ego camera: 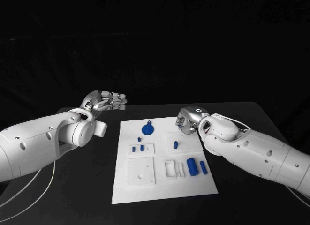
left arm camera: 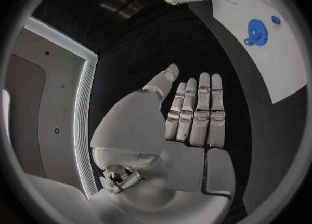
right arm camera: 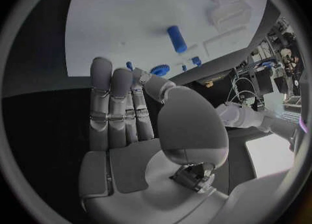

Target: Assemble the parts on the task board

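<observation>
Blue plastic parts (ego camera: 191,166) lying on board (ego camera: 162,187), looking light, stiff, slippery; we are judging side pinch best. Left hand (ego camera: 107,101) hovering released off board; right hand (ego camera: 186,119) hovering closed above far edge.

Matt white task board (ego camera: 195,187) carrying glossy blue plastic parts, including a gear (ego camera: 148,129); matt black table (ego camera: 94,187); silvery metallic hands.

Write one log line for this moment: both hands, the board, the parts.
left hand: open, off board | right hand: closed, over board's right edge | task board: flat on table | blue gear: on board, unheld
</observation>
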Controlling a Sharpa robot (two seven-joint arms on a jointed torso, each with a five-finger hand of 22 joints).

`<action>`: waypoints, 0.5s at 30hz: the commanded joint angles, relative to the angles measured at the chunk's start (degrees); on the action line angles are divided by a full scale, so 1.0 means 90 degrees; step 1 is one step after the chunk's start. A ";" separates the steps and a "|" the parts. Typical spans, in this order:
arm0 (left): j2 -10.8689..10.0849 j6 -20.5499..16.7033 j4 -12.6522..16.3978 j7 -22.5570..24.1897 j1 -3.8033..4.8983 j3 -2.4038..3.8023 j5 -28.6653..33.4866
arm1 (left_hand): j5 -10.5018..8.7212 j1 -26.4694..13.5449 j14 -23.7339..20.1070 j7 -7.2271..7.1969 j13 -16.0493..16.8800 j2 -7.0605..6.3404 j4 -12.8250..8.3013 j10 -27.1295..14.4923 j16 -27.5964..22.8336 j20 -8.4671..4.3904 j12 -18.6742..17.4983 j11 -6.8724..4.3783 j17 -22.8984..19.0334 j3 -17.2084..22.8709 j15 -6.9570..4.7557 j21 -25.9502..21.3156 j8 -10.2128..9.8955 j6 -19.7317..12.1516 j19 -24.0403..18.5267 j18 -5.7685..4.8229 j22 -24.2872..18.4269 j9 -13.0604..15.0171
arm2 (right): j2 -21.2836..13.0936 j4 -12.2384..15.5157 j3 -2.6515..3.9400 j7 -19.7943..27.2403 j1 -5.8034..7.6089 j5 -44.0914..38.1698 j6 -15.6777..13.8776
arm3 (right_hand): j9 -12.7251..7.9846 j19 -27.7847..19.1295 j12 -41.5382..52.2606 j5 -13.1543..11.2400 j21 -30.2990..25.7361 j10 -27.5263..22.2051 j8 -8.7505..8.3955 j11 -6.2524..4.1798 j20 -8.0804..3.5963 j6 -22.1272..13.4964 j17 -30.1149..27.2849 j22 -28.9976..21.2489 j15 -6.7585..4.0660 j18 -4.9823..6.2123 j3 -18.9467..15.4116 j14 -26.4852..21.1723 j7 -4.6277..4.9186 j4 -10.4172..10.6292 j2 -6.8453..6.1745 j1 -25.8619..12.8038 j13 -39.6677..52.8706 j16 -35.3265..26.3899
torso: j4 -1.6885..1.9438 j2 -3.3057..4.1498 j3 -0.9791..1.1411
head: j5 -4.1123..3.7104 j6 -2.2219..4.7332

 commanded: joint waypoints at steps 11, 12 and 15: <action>0.0080 0.0071 -0.0066 0.0088 0.0014 0.0007 0.0054 | 0.0008 -0.0007 0.0019 0.0013 -0.0007 0.0044 -0.0034 0.0006 -0.0020 0.0008 -0.0024 0.0016 0.0007 -0.0005 -0.0007 0.0034 -0.0017 -0.0024 0.0049 -0.0044 -0.0006 -0.0004 | -0.0199 0.0732 0.0167 0.0337 -0.0048 0.0586 -0.0574 | 0.0005 0.0026 0.0012 0.0027 -0.0074 0.0180 0.0039 -0.0133 -0.0048 0.0060 0.0000 0.0072 -0.0066 0.0105 0.0032 -0.0008 -0.0004 0.0044 -0.0038 -0.0004 0.0012 0.0034 | -0.0003 -0.0001 -0.0008 | 0.0138 0.0006; 0.0089 0.0073 -0.0073 0.0086 0.0014 0.0007 0.0054 | 0.0008 -0.0007 0.0019 0.0013 -0.0007 0.0044 -0.0034 0.0006 -0.0020 0.0008 -0.0024 0.0016 0.0007 -0.0005 -0.0007 0.0034 -0.0017 -0.0024 0.0049 -0.0044 -0.0006 -0.0004 | -0.0206 0.0810 0.0169 0.0358 -0.0067 0.0618 -0.0573 | 0.0006 0.0026 0.0011 0.0038 -0.0079 0.0178 0.0039 -0.0132 -0.0048 0.0060 0.0000 0.0077 -0.0066 0.0105 0.0028 -0.0009 -0.0004 0.0046 -0.0040 -0.0005 0.0011 0.0034 | -0.0001 -0.0001 -0.0008 | 0.0152 0.0003; 0.0123 0.0077 -0.0094 0.0080 0.0014 0.0006 0.0055 | 0.0000 -0.0019 0.0011 0.0013 -0.0007 0.0050 -0.0046 0.0004 -0.0021 0.0011 -0.0024 0.0018 0.0006 -0.0010 -0.0004 0.0037 -0.0015 -0.0018 0.0046 -0.0046 -0.0033 -0.0004 | -0.0209 0.1032 0.0166 0.0421 -0.0134 0.0706 -0.0576 | 0.0005 0.0031 0.0012 0.0049 -0.0093 0.0178 0.0039 -0.0132 -0.0048 0.0058 -0.0001 0.0090 -0.0066 0.0106 0.0018 -0.0007 -0.0004 0.0051 -0.0038 -0.0003 0.0012 0.0035 | 0.0004 -0.0002 -0.0015 | 0.0258 -0.0014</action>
